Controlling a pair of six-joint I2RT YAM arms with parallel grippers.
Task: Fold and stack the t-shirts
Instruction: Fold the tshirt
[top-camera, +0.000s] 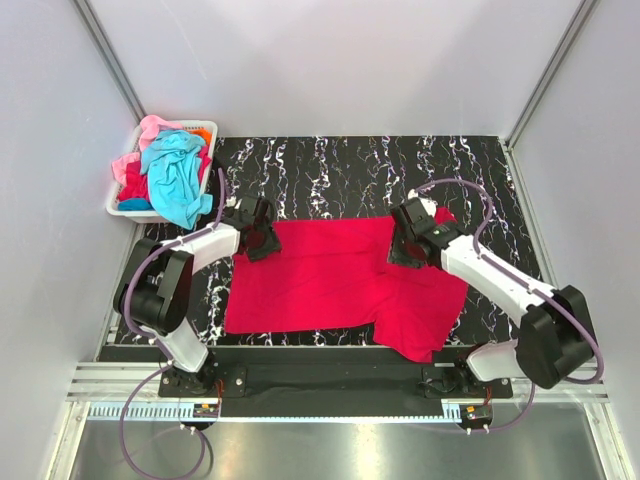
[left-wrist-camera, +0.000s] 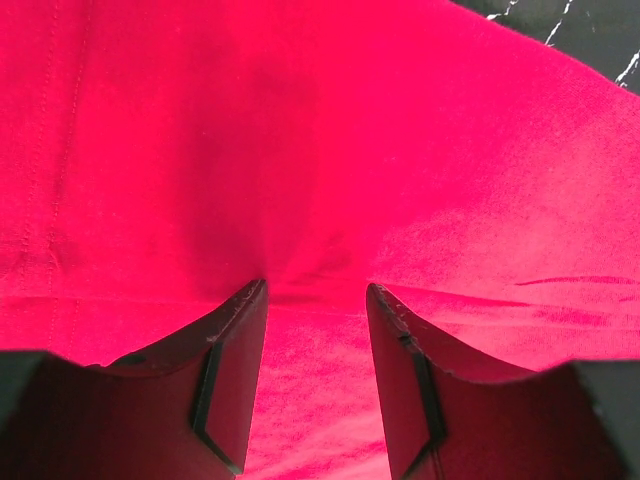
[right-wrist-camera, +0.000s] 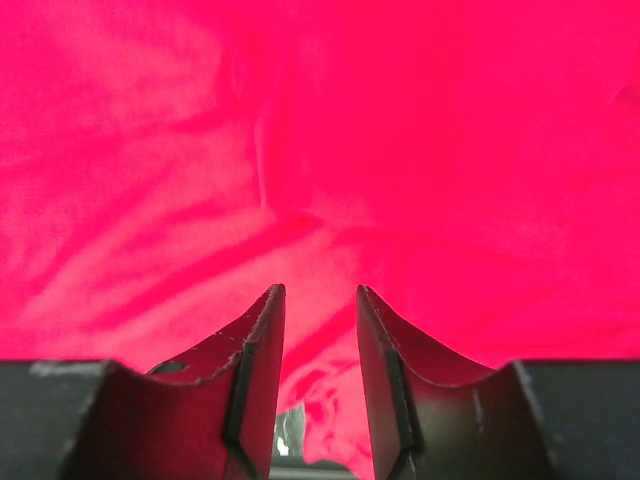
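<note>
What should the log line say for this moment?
red shirt: spread on table | left gripper: open, at its far-left corner | right gripper: open, at its far-right side | basket: other shirts inside

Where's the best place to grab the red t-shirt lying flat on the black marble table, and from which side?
Pinch the crimson-red cloth t-shirt along its far edge, near the two far corners, coming down from above. It lies flat, so only an edge can be lifted, and that edge runs fairly straight. The left gripper and right gripper are open there.
</note>
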